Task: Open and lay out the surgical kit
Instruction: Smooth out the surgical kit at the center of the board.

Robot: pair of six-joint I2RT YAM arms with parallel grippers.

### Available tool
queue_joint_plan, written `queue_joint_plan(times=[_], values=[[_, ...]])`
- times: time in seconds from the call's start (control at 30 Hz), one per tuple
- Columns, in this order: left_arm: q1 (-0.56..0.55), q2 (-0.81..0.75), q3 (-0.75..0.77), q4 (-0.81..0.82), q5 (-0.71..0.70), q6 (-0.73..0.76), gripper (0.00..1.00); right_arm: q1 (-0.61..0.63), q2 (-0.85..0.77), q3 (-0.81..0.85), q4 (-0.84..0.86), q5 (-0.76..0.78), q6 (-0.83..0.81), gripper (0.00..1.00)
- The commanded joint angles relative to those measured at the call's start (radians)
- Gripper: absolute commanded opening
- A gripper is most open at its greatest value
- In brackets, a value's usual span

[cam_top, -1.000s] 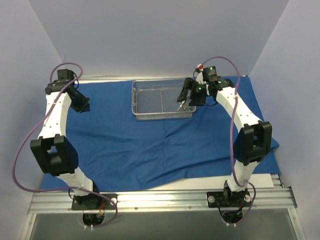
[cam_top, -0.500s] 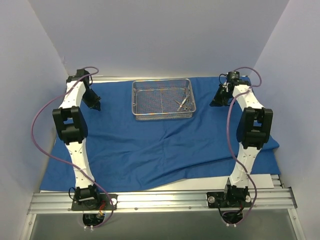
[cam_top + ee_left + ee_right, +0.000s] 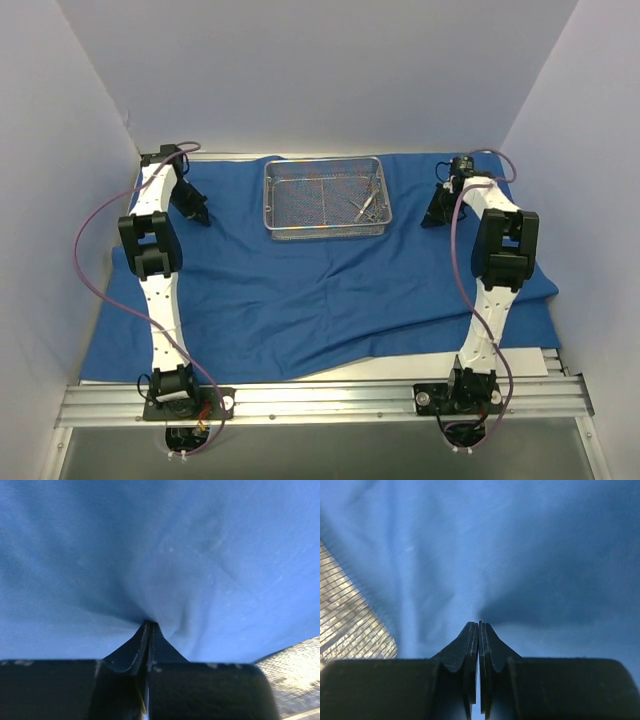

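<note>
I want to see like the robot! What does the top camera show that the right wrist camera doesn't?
Only the top camera shows both arms, the left gripper and the instruments lying in the tray. Only the right wrist camera shows the right gripper close up, shut, its tips at a crease in the cloth. Both show the blue cloth, some of the tray's mesh and the right gripper.
</note>
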Motion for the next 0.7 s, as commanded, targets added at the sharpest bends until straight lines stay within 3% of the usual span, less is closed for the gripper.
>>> queue_joint_plan(times=[0.0, 0.1, 0.23, 0.43, 0.67], values=[[0.012, 0.145, 0.189, -0.035, 0.06, -0.023, 0.02, -0.017, 0.071, -0.008, 0.005, -0.001, -0.005, 0.0], [0.036, 0.251, 0.326, -0.068, 0.096, -0.041, 0.02, -0.023, 0.1, -0.009, 0.025, -0.043, 0.028, 0.0], [0.081, 0.28, 0.316, 0.001, 0.159, -0.063, 0.02, -0.023, 0.117, -0.014, 0.038, -0.079, 0.059, 0.0], [0.148, 0.26, 0.285, 0.044, 0.143, -0.042, 0.02, -0.023, 0.164, 0.036, 0.008, -0.085, 0.05, 0.0], [0.193, 0.332, 0.396, 0.038, 0.198, -0.014, 0.02, -0.023, 0.304, 0.276, -0.122, -0.077, -0.005, 0.05]])
